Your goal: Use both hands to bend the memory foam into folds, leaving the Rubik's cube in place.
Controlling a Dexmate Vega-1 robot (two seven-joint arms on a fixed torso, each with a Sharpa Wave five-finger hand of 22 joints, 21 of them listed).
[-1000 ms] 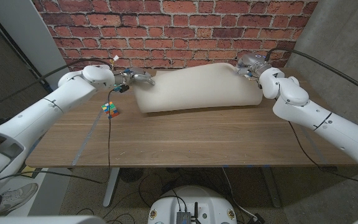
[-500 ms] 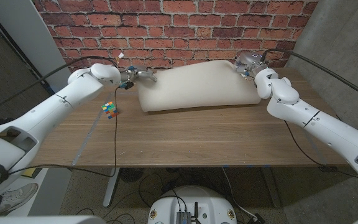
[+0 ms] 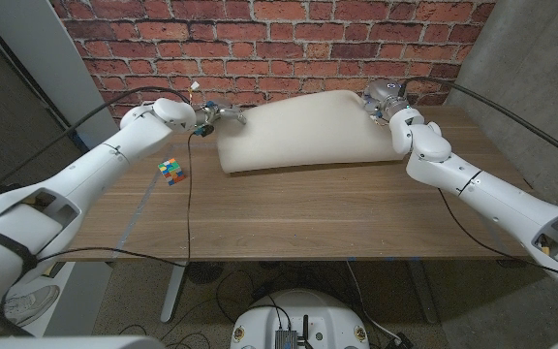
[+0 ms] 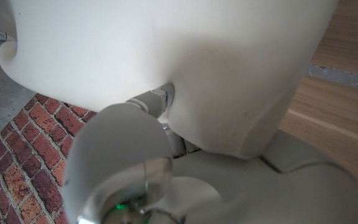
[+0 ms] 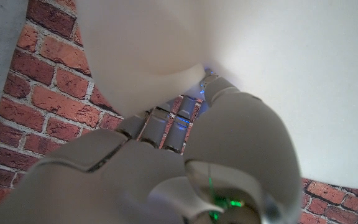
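The cream memory foam (image 3: 303, 136) lies across the far middle of the wooden table (image 3: 308, 218), its back edge humped up. My left hand (image 3: 219, 114) grips its far left corner; in the left wrist view the fingers (image 4: 157, 99) dig into the foam (image 4: 185, 56). At the far right corner my right hand (image 3: 381, 97) holds the foam. In the right wrist view its fingers (image 5: 166, 127) are sunk into the foam (image 5: 291, 62), which bulges over them. The Rubik's cube (image 3: 170, 170) stands on the table left of the foam, in front of my left forearm, touched by neither hand.
A brick wall (image 3: 260, 39) runs close behind the table's far edge. A grey concrete pillar (image 3: 536, 68) stands at the right. A black cable (image 3: 188, 194) hangs from my left arm down over the table near the cube.
Both hands have pushed inward along the foam's back edge. The foam's left end has slid right, away from the cube, and the foam is narrower. The cube has not moved.
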